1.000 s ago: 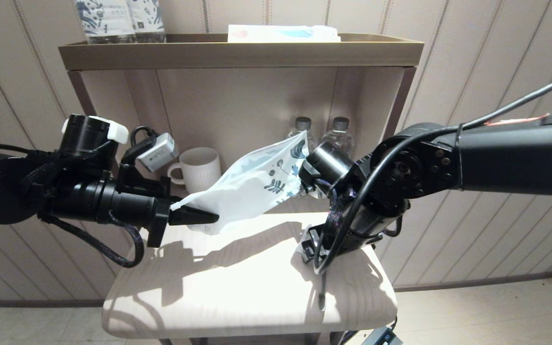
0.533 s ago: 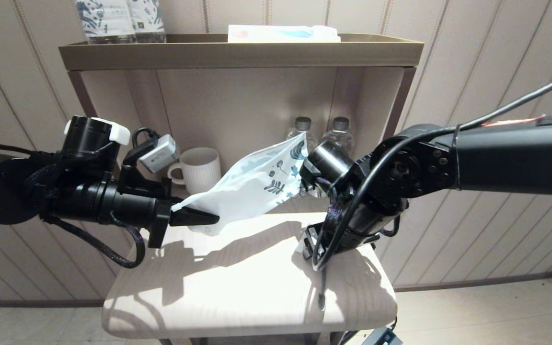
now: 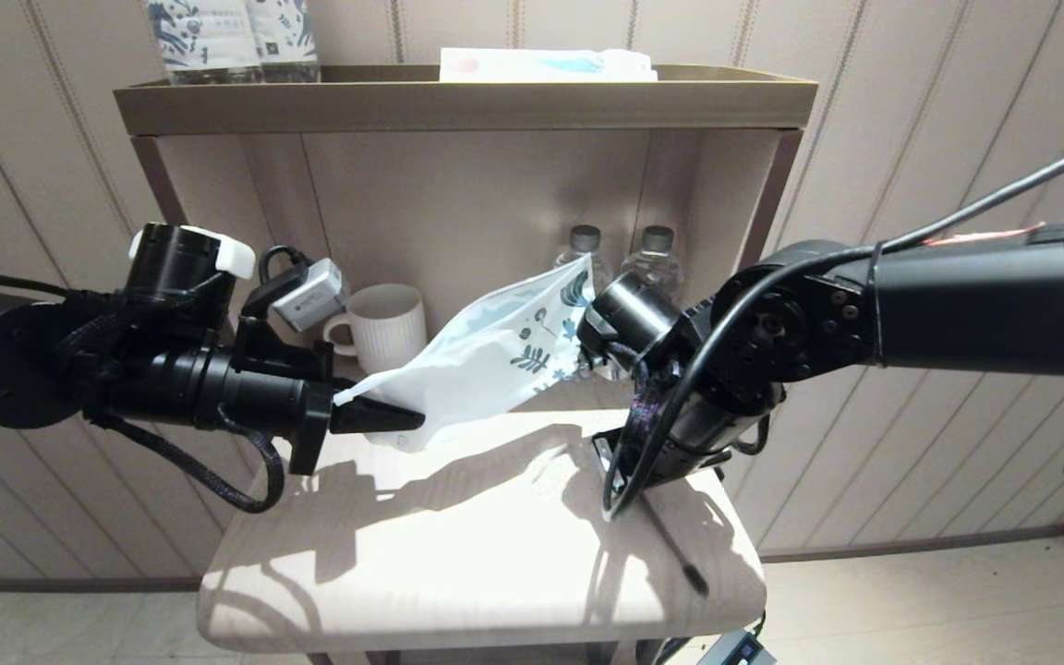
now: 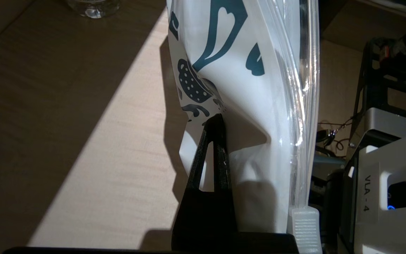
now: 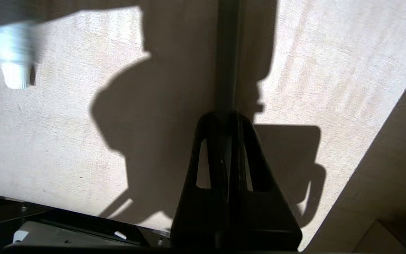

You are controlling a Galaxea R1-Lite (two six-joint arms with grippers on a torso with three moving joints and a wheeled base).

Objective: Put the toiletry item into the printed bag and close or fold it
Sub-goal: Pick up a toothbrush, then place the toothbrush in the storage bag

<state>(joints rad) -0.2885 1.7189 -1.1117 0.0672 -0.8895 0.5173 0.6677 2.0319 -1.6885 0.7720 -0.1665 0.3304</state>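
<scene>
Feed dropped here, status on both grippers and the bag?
Left gripper shut on bag, held above table. Right gripper shut on toothbrush, over table. Not bagged yet.

head cam: high, looking down at surface (image 3: 458,554) | wrist cams: right up close behind each pincer | all three share the surface

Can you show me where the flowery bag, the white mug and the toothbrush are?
printed bag (image 3: 486,362): head view, on its printed middle.
white mug (image 3: 390,325): head view, on its ribbed side.
toothbrush (image 5: 228,63): right wrist view, on its shadowed handle.
</scene>
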